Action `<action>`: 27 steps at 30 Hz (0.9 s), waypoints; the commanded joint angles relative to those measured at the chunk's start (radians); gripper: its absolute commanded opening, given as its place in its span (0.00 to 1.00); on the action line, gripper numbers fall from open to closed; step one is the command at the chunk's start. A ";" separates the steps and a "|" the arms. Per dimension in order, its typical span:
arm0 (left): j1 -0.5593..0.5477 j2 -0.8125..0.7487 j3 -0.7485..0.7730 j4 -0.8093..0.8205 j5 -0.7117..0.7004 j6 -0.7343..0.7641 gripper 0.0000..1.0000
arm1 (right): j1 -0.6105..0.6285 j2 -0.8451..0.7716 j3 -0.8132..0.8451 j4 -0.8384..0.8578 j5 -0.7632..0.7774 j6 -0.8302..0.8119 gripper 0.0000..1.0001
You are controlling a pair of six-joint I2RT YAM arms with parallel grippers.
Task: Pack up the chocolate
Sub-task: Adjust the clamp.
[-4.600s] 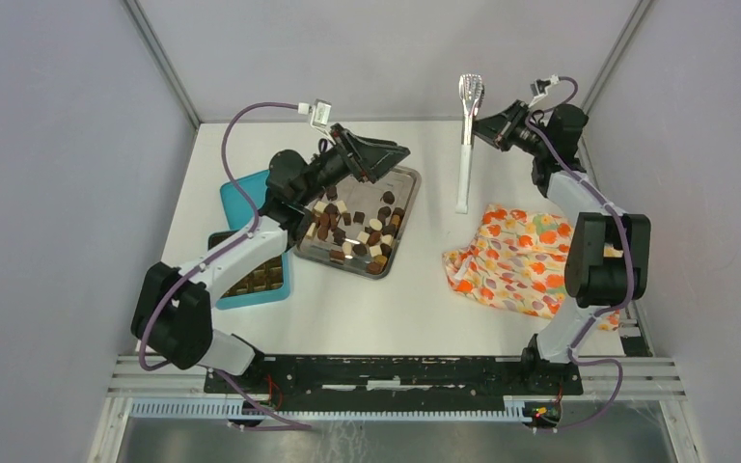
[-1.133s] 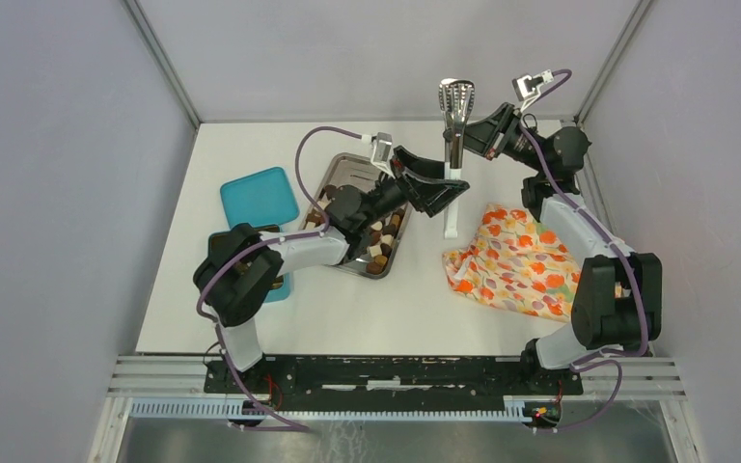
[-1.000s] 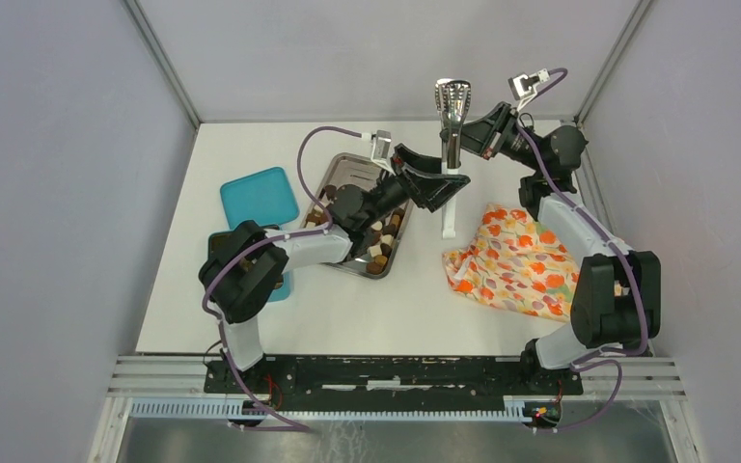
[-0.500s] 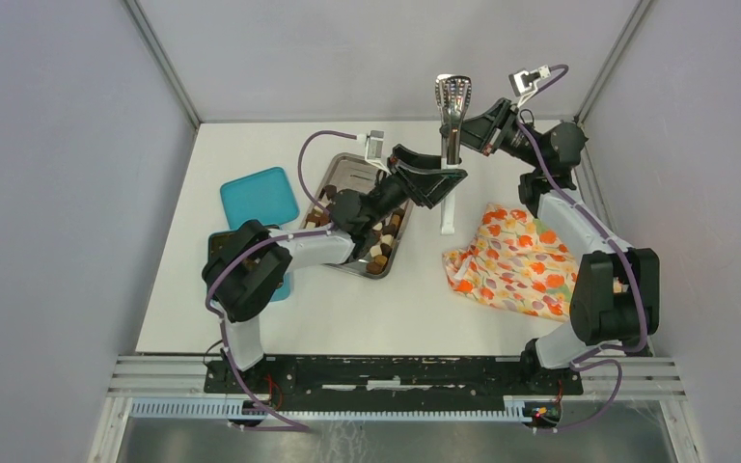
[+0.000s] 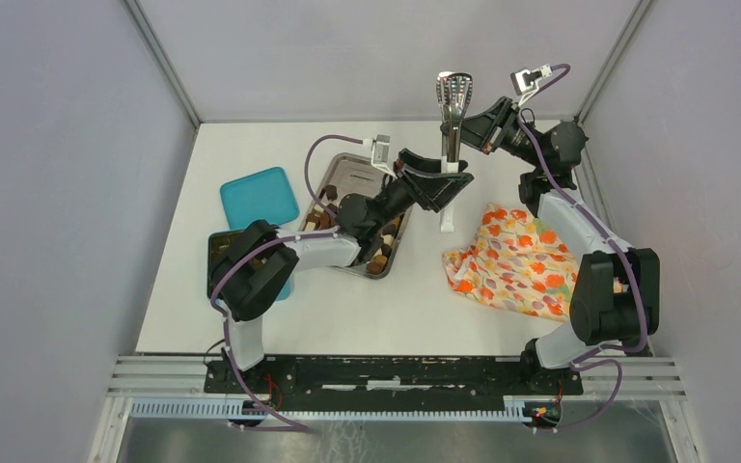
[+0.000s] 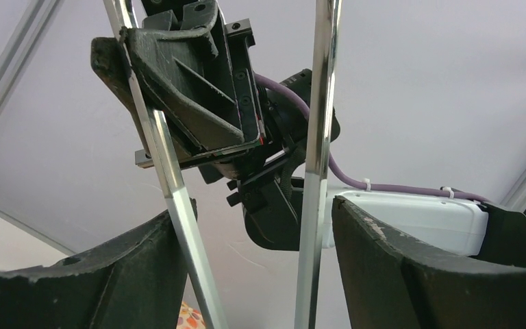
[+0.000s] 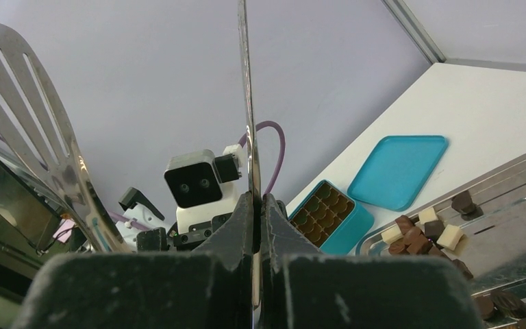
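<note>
The chocolate (image 5: pixel 379 258) is many small dark, mid-brown and cream pieces in a steel tray (image 5: pixel 347 172); it also shows in the right wrist view (image 7: pixel 430 233). Steel tongs (image 5: pixel 454 96) hang upright over the table's far middle. My right gripper (image 5: pixel 465 130) is shut on one tong arm (image 7: pixel 249 137), pinched edge-on at my right gripper's (image 7: pixel 255 202) tips. My left gripper (image 5: pixel 452 181) is open, its jaws standing around both tong arms (image 6: pixel 315 171) lower down. In the left wrist view my left gripper (image 6: pixel 260 212) is not touching them.
A teal compartmented box (image 7: pixel 329 212) sits left of the tray, partly under my left arm (image 5: pixel 214 249). Its teal lid (image 5: pixel 259 196) lies behind it. An orange floral cloth (image 5: pixel 516 256) lies crumpled at the right. Grey walls close in the back and sides.
My left arm has swung right from over the tray, and its open jaws now bracket the tongs. My right gripper has carried the tongs a little left and up.
</note>
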 commanded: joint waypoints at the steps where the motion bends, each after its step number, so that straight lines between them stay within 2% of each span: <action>1: -0.017 -0.010 0.027 0.030 -0.061 0.047 0.77 | 0.000 -0.018 0.027 0.020 0.034 0.003 0.00; 13: -0.021 -0.042 0.013 -0.034 -0.125 0.096 0.77 | 0.001 -0.024 0.028 -0.040 0.050 -0.027 0.00; 27: -0.022 -0.032 0.011 0.036 -0.127 0.058 0.75 | 0.000 -0.026 0.030 -0.043 0.050 -0.027 0.00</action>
